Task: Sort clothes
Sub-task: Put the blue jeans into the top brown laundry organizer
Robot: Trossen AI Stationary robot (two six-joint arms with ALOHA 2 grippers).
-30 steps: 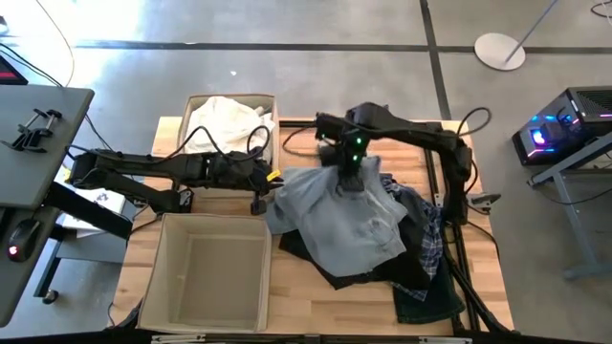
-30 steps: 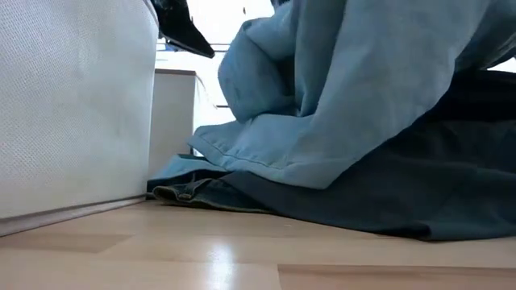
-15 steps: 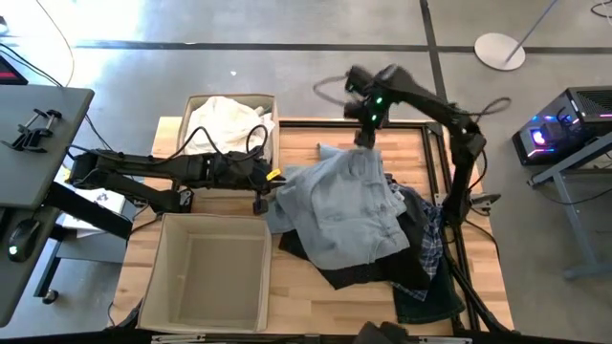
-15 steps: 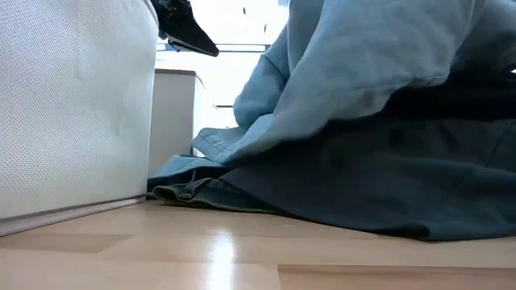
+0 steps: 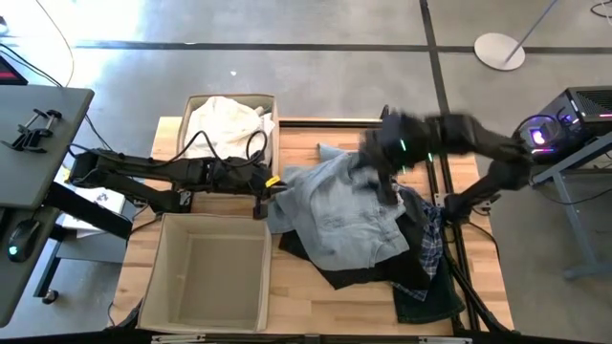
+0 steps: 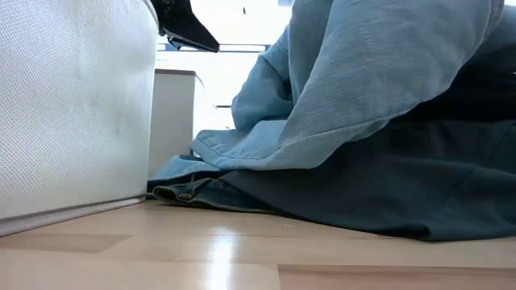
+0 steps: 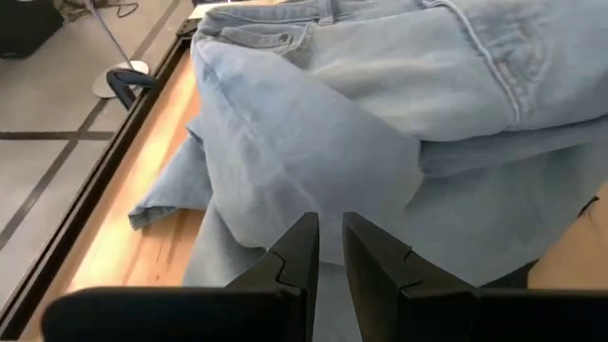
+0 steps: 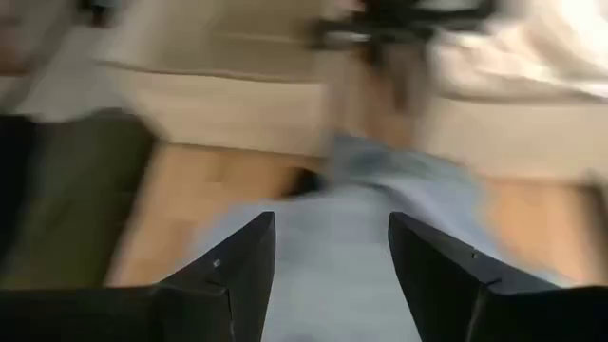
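Note:
A pale blue denim garment lies on top of a heap of dark clothes. Navy-white plaid and dark denim lie at the heap's right. White clothes fill the far bin. My right gripper is blurred in the high view. In its wrist view it is open above the pale denim. My left gripper is shut beside the denim's left edge, between the two bins. Its fingers also show in the low view.
A beige bin stands at the near left, its inside bare. The far bin stands behind my left arm. Bare wood shows at the table's near edge and far side. A dark frame rail runs along the right.
My right gripper has risen and gone toward the table's far edge, then swung toward the right edge, fast enough to blur. The pale denim's far part has been drawn up and toward the far edge. Its bulging fold in the low view has pulled back while its hem stayed down.

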